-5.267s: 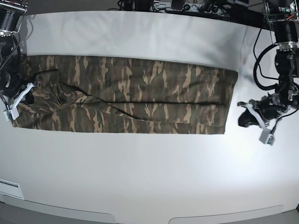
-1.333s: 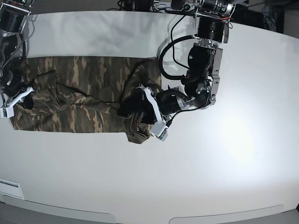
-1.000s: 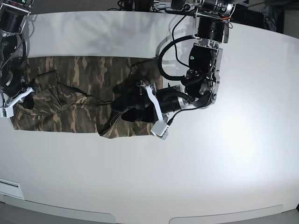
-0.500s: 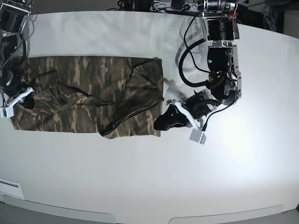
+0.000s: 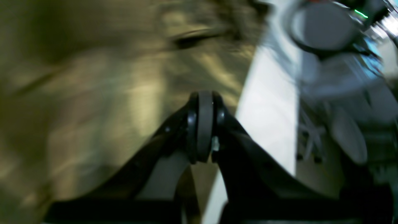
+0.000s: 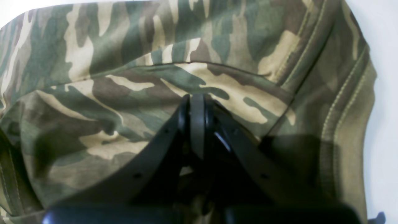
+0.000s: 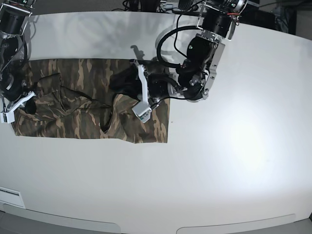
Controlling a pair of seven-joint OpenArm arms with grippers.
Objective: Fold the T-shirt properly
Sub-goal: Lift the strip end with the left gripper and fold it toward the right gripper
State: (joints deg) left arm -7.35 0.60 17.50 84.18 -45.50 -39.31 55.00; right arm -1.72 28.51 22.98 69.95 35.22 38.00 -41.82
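The camouflage T-shirt point(image 7: 63, 107) lies flat on the white table point(image 7: 234, 170), its right part doubled over toward the left with a straight fold edge near the middle. My left gripper point(image 7: 114, 84) hangs shut over the folded part; in the blurred left wrist view its pads point(image 5: 200, 124) meet above the cloth point(image 5: 93, 93), with nothing seen between them. My right gripper point(image 7: 29, 103) sits shut at the shirt's left end. Its closed fingertips point(image 6: 197, 124) rest against a fold of the shirt point(image 6: 124, 77); whether cloth is pinched does not show.
Bare white table point(image 5: 267, 109) shows just right of the shirt's fold. The left arm's body point(image 7: 204, 73) reaches in from the back edge over the shirt's right side. Cables and equipment point(image 7: 165, 6) line the far edge.
The left arm carried the shirt's right end over to the left, let go and drew back onto the table. It has now swung back over the folded part, shut. The right gripper stayed put.
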